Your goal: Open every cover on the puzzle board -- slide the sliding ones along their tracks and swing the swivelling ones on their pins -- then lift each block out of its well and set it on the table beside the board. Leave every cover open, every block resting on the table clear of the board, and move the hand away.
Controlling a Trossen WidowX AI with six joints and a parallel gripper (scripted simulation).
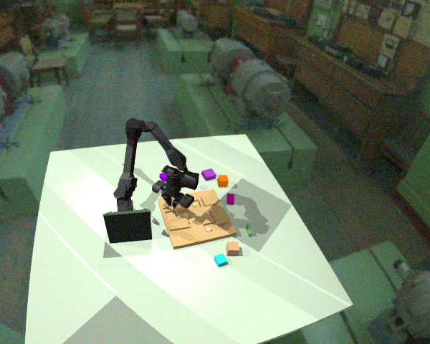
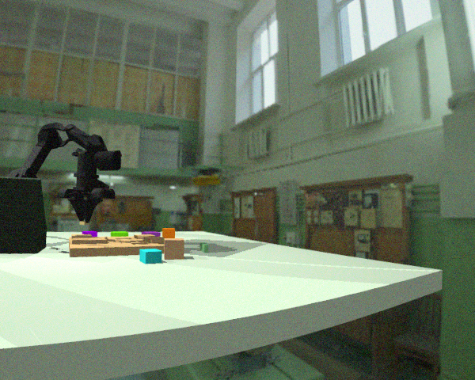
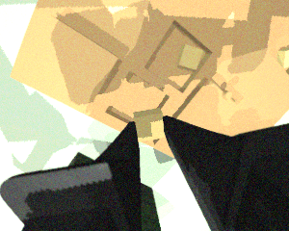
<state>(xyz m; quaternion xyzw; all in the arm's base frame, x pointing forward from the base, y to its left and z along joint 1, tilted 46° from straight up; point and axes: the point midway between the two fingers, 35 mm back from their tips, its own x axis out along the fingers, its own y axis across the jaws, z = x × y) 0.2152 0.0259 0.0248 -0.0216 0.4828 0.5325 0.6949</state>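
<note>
My gripper (image 1: 172,207) (image 2: 82,221) (image 3: 150,122) is shut on a pale yellow block (image 2: 81,223) (image 3: 148,126) and holds it above the near-arm side of the wooden puzzle board (image 1: 204,239) (image 2: 107,249). In the wrist view an uncovered well lies partly hidden behind the held block. A second pale yellow block (image 3: 190,57) sits in a square, uncovered well. A third pale block (image 1: 208,228) (image 3: 288,57) shows farther across the board. Flat wooden covers lie on the board, one at its arm-side front (image 1: 178,223). The arm's shadow blurs their edges.
Around the board lie a cyan block (image 1: 220,259) (image 2: 150,256), a tan block (image 1: 232,248) (image 2: 173,248), a green piece (image 1: 249,229), a magenta block (image 1: 230,198), an orange block (image 1: 222,180) and purple blocks (image 1: 208,174). A dark upright panel (image 1: 128,226) stands left of the board.
</note>
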